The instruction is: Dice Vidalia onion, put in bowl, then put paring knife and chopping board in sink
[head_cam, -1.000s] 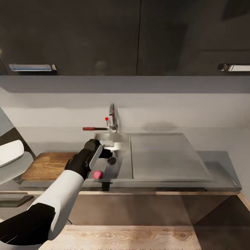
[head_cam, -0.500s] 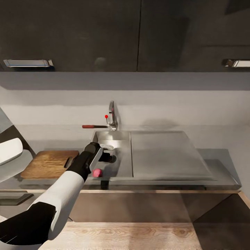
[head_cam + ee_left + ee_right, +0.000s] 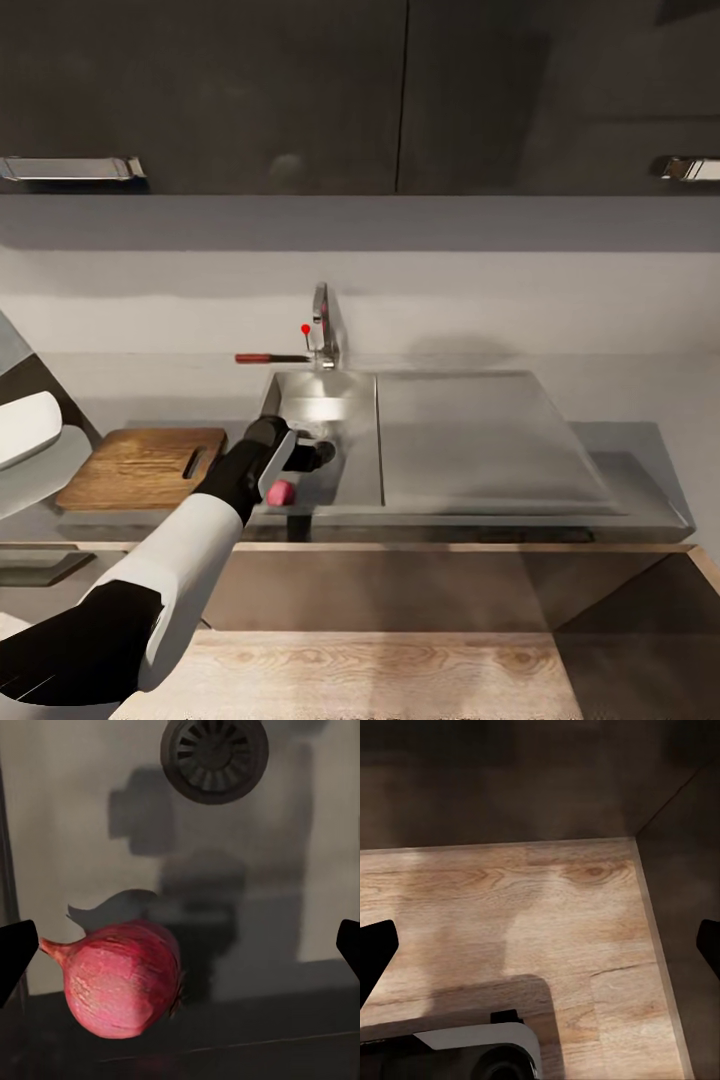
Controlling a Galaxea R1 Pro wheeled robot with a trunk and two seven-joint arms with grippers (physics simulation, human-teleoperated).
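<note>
Left wrist view: one reddish-pink, papery-skinned Vidalia onion [image 3: 124, 979] lies on the floor of the stainless-steel sink basin [image 3: 67, 832], against the near wall and apart from the single round slotted drain [image 3: 214, 754]. The left gripper [image 3: 180, 949] is spread wide, one dark fingertip [image 3: 15, 952] at each side of the onion, neither touching it. Head view: the left gripper [image 3: 305, 455] hangs inside the sink basin [image 3: 345, 400], the onion [image 3: 281, 492] just beside the forearm at the near edge. One chrome tap [image 3: 322, 340] stands at the far edge, one red-handled paring knife [image 3: 270, 358] on the countertop beside it. One rectangular wooden chopping board [image 3: 140, 468] lies just left of the sink. Right wrist view: the right gripper [image 3: 540, 945] is released over wood-grain flooring [image 3: 547, 922].
</note>
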